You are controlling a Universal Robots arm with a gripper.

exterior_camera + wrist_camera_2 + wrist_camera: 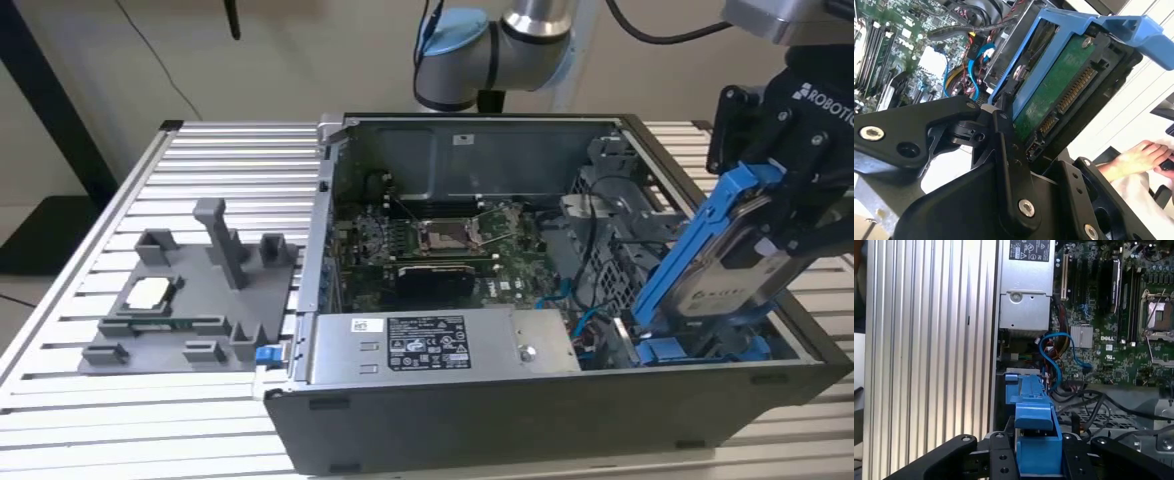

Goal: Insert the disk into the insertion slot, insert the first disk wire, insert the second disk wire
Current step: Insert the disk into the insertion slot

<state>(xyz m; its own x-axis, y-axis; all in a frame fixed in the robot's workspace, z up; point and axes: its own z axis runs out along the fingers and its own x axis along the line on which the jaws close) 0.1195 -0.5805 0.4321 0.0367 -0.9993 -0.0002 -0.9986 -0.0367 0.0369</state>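
Step in hand: the first, seating the disk in its bay. Neither wire step shows as begun.

The pincer (785,205) is clamped on the disk (727,262). In the first wrist view the blue carrier sits gripped between the two black fingers. In the exterior view the disk hangs at 3 o'clock, over the open computer case (534,425), steeply tilted. Its upper end leans toward 1 o'clock and its lower end points down to 7 o'clock.

The insertion slot (701,348) lies at 4 o'clock in that view, inside the case corner and marked by blue tabs. The disk's lower edge is just at those tabs. Whether it touches them cannot be told. The disk is not seated, as most of its length stands proud of the case wall.

Blue cables (1054,357) lie loose between the power-supply box (441,345) and the bay, near the entry path.

Judgement: seating calls for the carrier to be squared to the bay rails, with the cables kept clear.

A person's hand (1139,156) rests off the desk (227,160), well apart from the work.
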